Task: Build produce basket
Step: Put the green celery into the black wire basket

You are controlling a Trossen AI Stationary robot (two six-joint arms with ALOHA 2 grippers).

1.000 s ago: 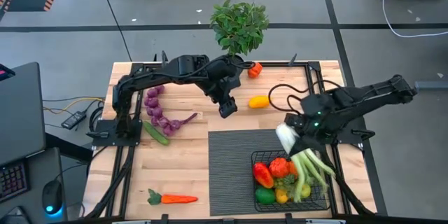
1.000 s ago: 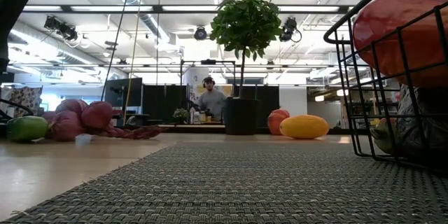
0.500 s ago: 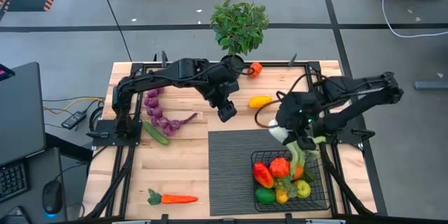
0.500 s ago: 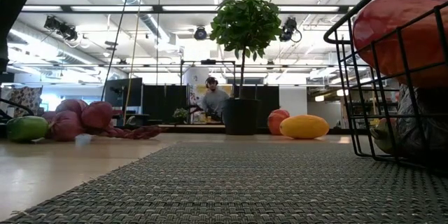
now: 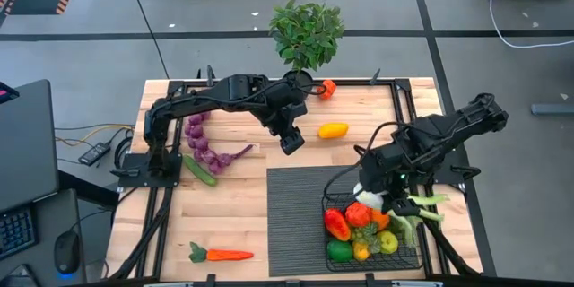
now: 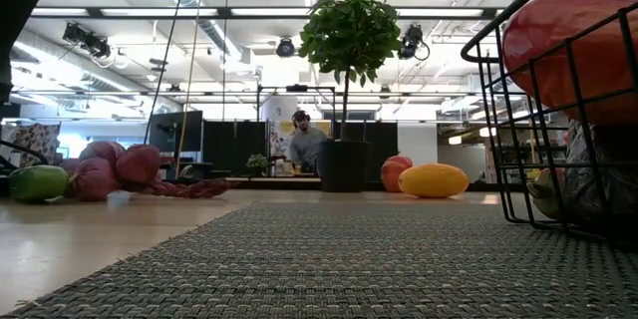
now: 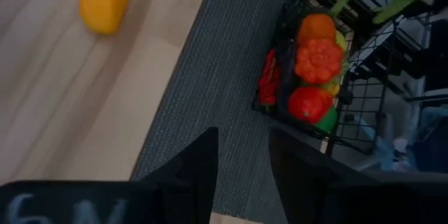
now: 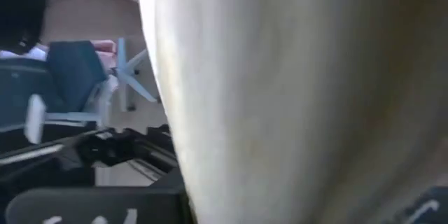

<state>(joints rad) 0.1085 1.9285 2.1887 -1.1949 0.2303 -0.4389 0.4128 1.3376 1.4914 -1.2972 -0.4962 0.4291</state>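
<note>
My right pincer [image 5: 375, 194] is clamped on the leek [image 5: 405, 211], holding it over the wire basket [image 5: 405, 258], which sits on the ribbed mat [image 5: 296, 224] with peppers inside. My left pincer [image 5: 291, 142], slightly parted and empty, hangs near the yellow pepper [image 5: 333, 130].

One black wire basket [image 5: 408, 256] sits on one dark ribbed mat [image 5: 296, 220] on the bench [image 5: 242, 206]. One leek [image 5: 408, 211] is held over the basket. Outside the basket are one carrot [image 5: 224, 254], one cucumber [image 5: 201, 170], one yellow pepper [image 5: 333, 130], one orange pepper [image 5: 326, 88] and one string of purple onions [image 5: 204, 143]. One potted plant [image 5: 307, 31] stands at the far edge. Two arms reach in, each with one tool: left tool [image 5: 291, 142], right tool [image 5: 375, 188].
</note>
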